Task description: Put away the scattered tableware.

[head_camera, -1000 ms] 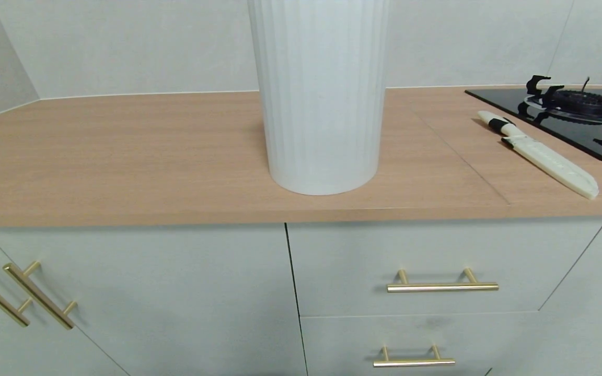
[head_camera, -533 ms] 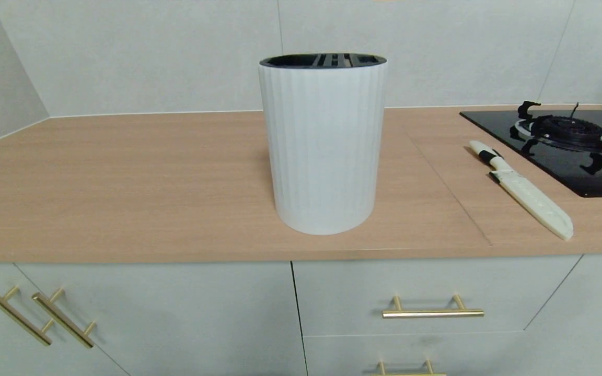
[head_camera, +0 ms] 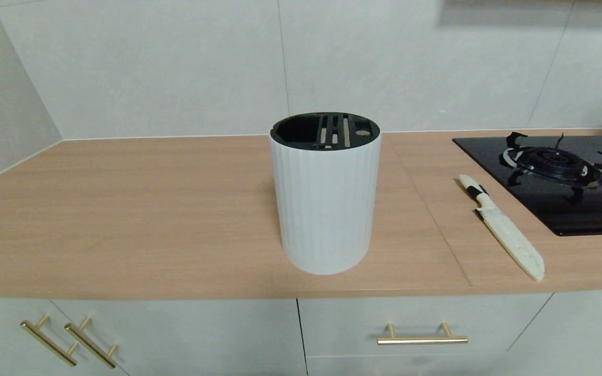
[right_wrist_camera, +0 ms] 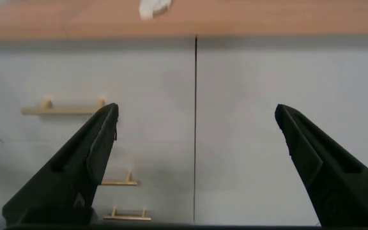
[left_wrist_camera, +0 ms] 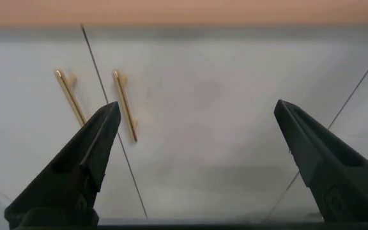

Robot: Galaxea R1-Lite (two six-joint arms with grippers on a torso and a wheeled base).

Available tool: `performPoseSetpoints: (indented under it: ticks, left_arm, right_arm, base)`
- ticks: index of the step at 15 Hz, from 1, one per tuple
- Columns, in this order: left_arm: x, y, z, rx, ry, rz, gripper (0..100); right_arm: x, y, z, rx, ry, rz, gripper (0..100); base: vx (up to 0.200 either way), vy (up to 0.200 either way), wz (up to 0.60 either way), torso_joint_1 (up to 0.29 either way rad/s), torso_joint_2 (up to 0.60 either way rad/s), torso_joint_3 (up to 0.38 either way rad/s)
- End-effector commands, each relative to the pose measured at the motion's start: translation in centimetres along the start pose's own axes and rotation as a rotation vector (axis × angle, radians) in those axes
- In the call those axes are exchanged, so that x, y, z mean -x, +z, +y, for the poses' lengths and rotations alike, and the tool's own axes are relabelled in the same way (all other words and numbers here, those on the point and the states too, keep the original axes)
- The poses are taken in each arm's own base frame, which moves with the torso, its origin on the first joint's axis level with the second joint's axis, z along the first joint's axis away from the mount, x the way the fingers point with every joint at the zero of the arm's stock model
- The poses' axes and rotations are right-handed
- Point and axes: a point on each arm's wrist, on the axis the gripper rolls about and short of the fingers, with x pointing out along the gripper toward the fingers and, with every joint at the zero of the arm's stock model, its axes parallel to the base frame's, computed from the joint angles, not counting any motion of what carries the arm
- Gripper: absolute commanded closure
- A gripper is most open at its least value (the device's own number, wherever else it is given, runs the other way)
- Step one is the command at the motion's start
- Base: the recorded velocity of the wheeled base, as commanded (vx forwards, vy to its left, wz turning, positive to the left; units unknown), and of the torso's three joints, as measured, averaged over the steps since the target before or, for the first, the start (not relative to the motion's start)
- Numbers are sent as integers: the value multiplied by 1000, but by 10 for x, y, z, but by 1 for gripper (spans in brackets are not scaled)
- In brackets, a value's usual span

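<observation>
White knife (head_camera: 500, 230) lies flat on the wooden counter (head_camera: 123, 219) between the ribbed holder (head_camera: 326, 209) (black slotted top) and the stove (head_camera: 552, 177). Left gripper (left_wrist_camera: 197, 160) and right gripper (right_wrist_camera: 197, 160) both gape wide, facing cabinet fronts (left_wrist_camera: 222, 96).

Left gripper (left_wrist_camera: 195, 105), right gripper (right_wrist_camera: 195, 108): fingers (left_wrist_camera: 75, 172) apart

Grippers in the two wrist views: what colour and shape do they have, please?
The left gripper has two dark grey, almost black fingers. They are broad at the base, taper to narrow tips like wedges, and have smooth matte faces. The right gripper looks the same in colour and shape.
</observation>
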Motion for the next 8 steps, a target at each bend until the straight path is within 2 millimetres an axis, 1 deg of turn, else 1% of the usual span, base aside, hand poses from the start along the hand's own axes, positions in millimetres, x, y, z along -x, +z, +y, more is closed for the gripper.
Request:
performPoseSetpoints:
  ticks: [1,8]
  left_arm:
    - [0,0,0,0,1,0,0]
    - [0,0,0,0,1,0,0]
  right_arm:
    - [0,0,0,0,0,2,0]
    - [0,0,0,0,0,2,0]
  base:
    - [0,0,0,212,-496,-281]
    - [0,0,0,225,-505,-283]
